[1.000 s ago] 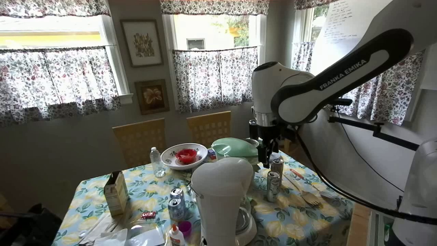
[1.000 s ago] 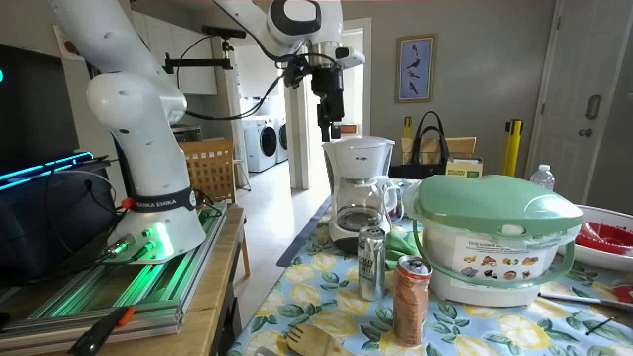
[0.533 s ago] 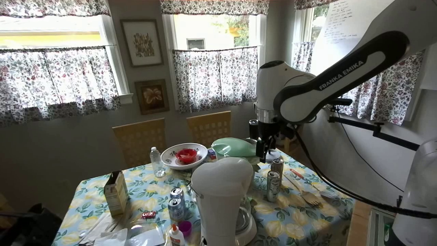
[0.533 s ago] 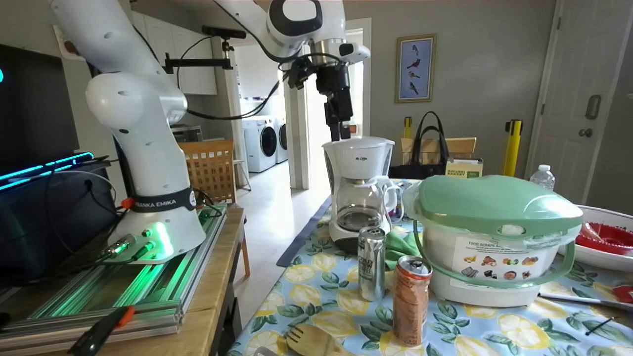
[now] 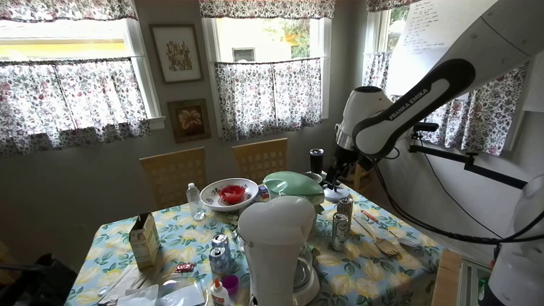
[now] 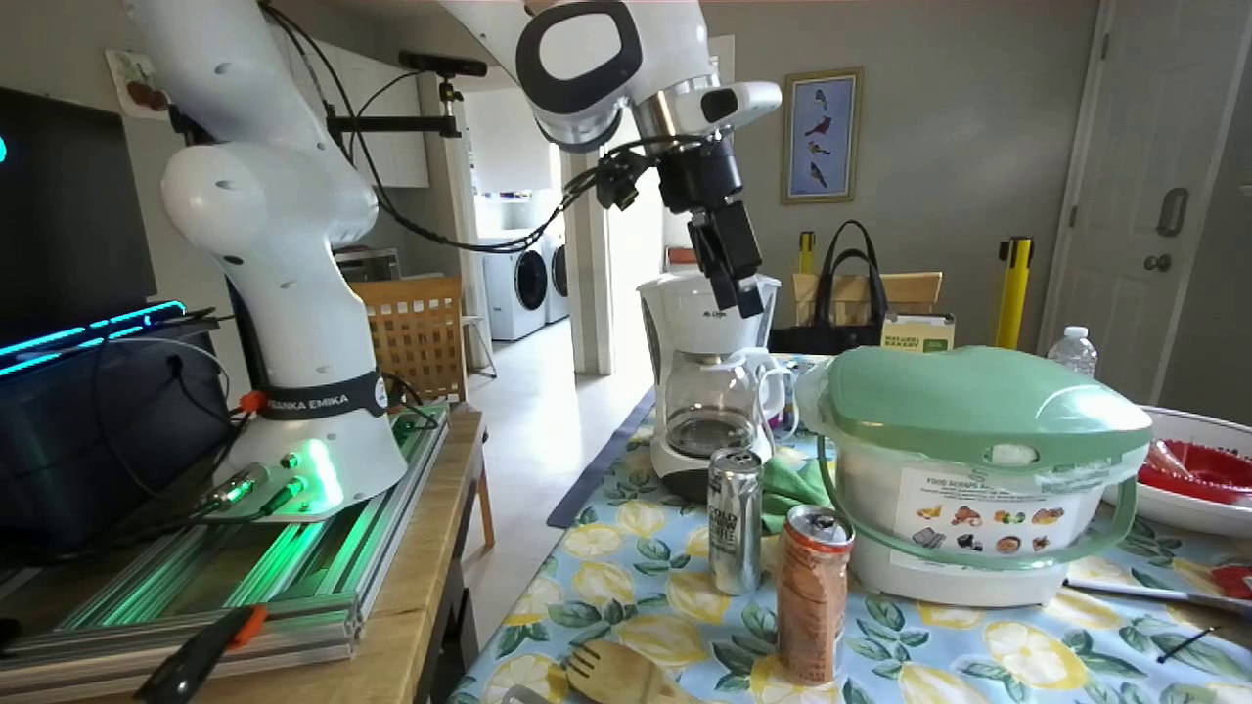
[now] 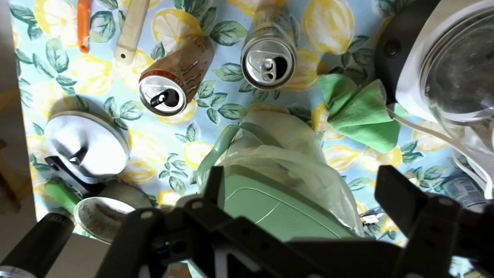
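Observation:
My gripper (image 7: 301, 170) is open in the wrist view, with nothing between its fingers. It hangs tilted above the table in both exterior views (image 5: 332, 182) (image 6: 738, 305). Between and below the fingers is a bin with a green lid (image 7: 278, 206) and a clear bag round its rim; the bin also shows in both exterior views (image 5: 291, 183) (image 6: 988, 406). Near it stand a silver can (image 7: 269, 63) and an orange-brown can (image 7: 170, 85), both opened. A white pot lid (image 7: 87, 144) lies to the left in the wrist view. A green cloth (image 7: 359, 116) lies beside the coffee maker (image 7: 409, 77).
The white coffee maker (image 6: 709, 323) stands tall on the lemon-print tablecloth. A wooden fork (image 5: 384, 245) lies near the cans. A white bowl (image 5: 212, 199) holds a red bowl (image 5: 232, 194). A plastic bottle (image 5: 195, 202), a box (image 5: 144, 242) and blue cans (image 5: 219, 259) stand farther off. A black tumbler (image 7: 38, 243) stands at the edge.
My gripper has tilted from near vertical. It has moved right and lower in one exterior view, and away from the coffee maker's top in the other. The objects on the table have not moved.

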Available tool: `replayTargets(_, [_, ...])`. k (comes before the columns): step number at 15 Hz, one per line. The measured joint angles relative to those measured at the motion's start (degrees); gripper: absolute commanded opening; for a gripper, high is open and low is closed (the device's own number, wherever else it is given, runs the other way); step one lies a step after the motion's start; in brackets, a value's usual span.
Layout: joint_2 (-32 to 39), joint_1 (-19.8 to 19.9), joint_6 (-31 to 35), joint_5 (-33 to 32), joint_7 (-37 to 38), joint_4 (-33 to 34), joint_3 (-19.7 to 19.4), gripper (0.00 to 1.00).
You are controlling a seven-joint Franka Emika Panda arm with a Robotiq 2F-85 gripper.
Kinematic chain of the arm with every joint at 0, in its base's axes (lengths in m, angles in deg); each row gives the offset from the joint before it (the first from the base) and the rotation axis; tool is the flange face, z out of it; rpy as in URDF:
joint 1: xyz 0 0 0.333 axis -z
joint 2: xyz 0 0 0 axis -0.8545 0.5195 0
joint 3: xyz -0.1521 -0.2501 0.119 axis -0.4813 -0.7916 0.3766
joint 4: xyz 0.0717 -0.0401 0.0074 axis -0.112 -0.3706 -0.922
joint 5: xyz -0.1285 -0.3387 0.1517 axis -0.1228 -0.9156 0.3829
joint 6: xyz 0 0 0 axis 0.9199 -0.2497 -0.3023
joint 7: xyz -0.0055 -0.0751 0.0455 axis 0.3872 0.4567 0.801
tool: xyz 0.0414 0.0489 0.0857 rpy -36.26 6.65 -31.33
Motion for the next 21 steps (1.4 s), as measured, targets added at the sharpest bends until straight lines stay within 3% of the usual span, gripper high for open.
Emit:
replayTargets(3, [2.0,-2.9,1.9,10.4,-9.5,0.2,-4.3,1.00])
replayTargets(6, [2.6,-10.1,1.8,23.9,-20.7,1.1,-11.5,1.00])
replayTargets(8, [2.9,-11.3,1.1,29.4,-25.9,2.2,-13.4,1.00])
replayTargets(16, [10.9,-11.1,-0.8,30.3,-29.3,7.8,-17.7,1.00])
replayTargets(21, [17.6,-9.7,-4.5,30.3,-32.8,13.9,-17.7,1.00])
